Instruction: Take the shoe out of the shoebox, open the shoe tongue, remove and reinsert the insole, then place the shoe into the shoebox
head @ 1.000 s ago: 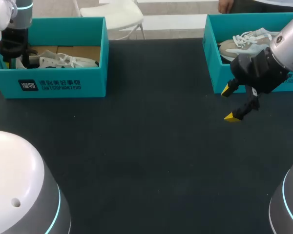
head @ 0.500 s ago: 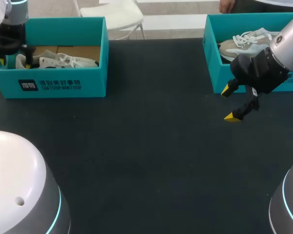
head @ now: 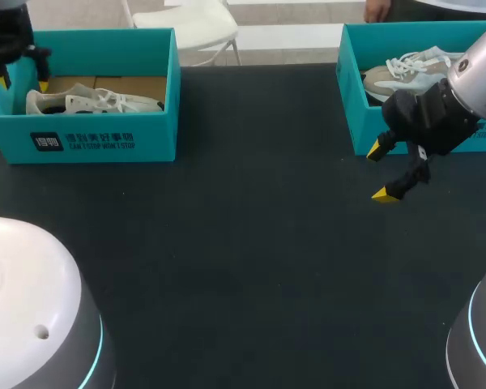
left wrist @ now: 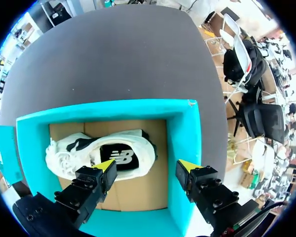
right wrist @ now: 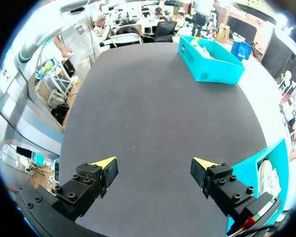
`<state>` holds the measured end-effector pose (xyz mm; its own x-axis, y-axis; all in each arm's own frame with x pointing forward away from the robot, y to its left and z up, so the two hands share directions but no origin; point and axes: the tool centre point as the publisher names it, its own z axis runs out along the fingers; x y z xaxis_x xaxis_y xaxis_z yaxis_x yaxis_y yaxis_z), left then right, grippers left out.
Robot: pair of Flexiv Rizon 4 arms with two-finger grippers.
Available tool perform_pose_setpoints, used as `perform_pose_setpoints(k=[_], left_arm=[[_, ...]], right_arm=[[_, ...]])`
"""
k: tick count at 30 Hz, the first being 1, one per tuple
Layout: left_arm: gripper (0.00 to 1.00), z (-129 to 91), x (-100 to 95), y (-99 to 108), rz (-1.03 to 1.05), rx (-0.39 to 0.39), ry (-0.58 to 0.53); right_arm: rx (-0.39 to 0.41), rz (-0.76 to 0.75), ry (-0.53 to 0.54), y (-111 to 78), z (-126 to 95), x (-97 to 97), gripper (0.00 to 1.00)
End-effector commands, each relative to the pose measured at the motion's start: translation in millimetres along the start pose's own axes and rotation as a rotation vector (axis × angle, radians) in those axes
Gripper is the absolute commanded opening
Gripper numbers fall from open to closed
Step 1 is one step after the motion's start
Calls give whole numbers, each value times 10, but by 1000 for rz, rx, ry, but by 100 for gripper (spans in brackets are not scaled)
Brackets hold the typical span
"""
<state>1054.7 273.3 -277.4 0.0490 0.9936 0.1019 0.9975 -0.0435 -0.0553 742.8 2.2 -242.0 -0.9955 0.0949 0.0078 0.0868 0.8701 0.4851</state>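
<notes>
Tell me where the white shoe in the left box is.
In the head view the white shoe lies inside the teal shoebox at the far left of the table, under the open left pincer.

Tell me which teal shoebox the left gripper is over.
The left-hand shoebox, holding the white shoe; the left gripper hangs open above its end. The other shoebox sits beside the right gripper.

A dark bench (head: 243, 243) spread wide and mostly bare. At its far right edge stood a teal box (head: 348, 89) holding a beige shoe (head: 397, 74) with white laces.
</notes>
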Motion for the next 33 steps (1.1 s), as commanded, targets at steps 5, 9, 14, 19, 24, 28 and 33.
perform_pose_setpoints(k=[5,9,14,19,24,28,33], left_arm=[[73,-468,112,-132,15,-1,-49],[75,-636,148,-215,-13,-9,-18],[81,-841,220,-383,-23,-6,-58],[93,-990,280,-546,-45,0,-71],[100,-1084,348,-648,-55,43,-58],[100,-1126,385,-688,-53,75,-41],[100,-1205,469,-769,-42,92,-45]], right_arm=[[3,1,-1,4,10,2,100],[3,1,-1,4,10,2,100],[3,1,-1,4,10,2,100],[3,1,-1,4,10,2,100],[3,1,-1,4,10,2,100],[3,1,-1,4,10,2,100],[3,1,-1,4,10,2,100]])
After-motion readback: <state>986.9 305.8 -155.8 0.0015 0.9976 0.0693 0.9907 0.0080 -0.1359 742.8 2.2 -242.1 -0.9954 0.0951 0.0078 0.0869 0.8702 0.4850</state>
